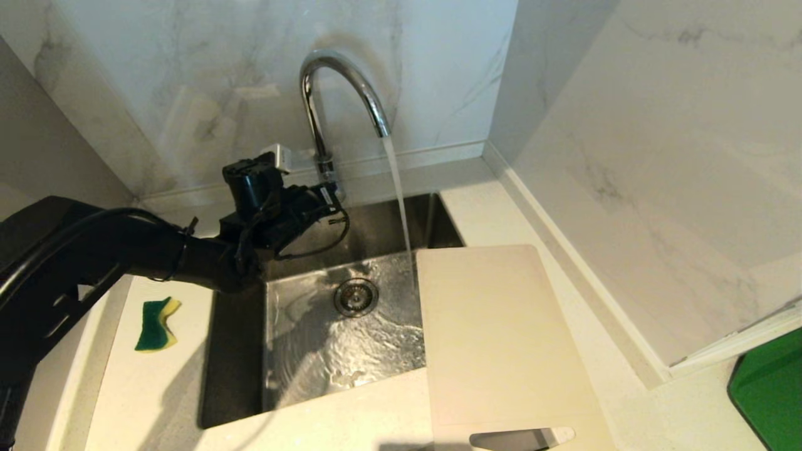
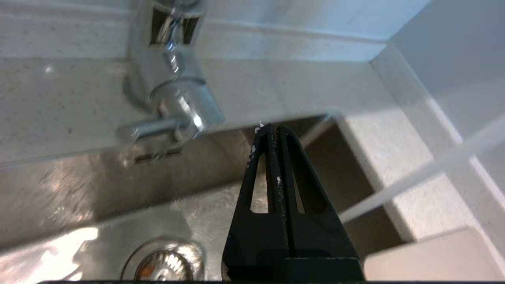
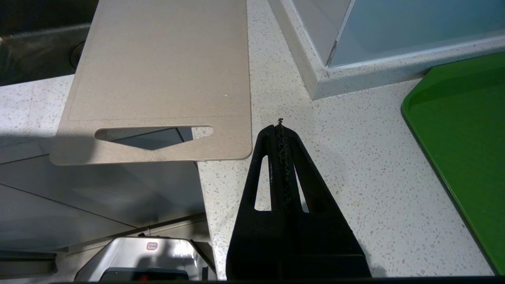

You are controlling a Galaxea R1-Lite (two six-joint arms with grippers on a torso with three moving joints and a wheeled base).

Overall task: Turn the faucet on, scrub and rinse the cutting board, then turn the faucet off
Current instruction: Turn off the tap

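Note:
Water runs from the tall chrome faucet point(image 1: 341, 81) into the steel sink point(image 1: 232, 351). The cream cutting board point(image 1: 501, 338) lies flat on the counter right of the sink, one long edge overhanging the basin, handle slot toward me. My left gripper point(image 1: 330, 195) reaches over the sink to the faucet's base. In the left wrist view the left gripper point(image 2: 275, 128) is shut and empty, a short way from the thin side lever point(image 2: 150, 128), not touching it. My right gripper point(image 3: 279, 127) hangs shut and empty over the counter beside the cutting board's point(image 3: 165, 67) handle end.
A green-and-yellow sponge point(image 1: 156, 316) lies on the counter left of the sink. A green tray point(image 1: 770, 394) sits at the far right. Marble walls close off the back and right. The drain point(image 1: 356, 296) lies under flowing water.

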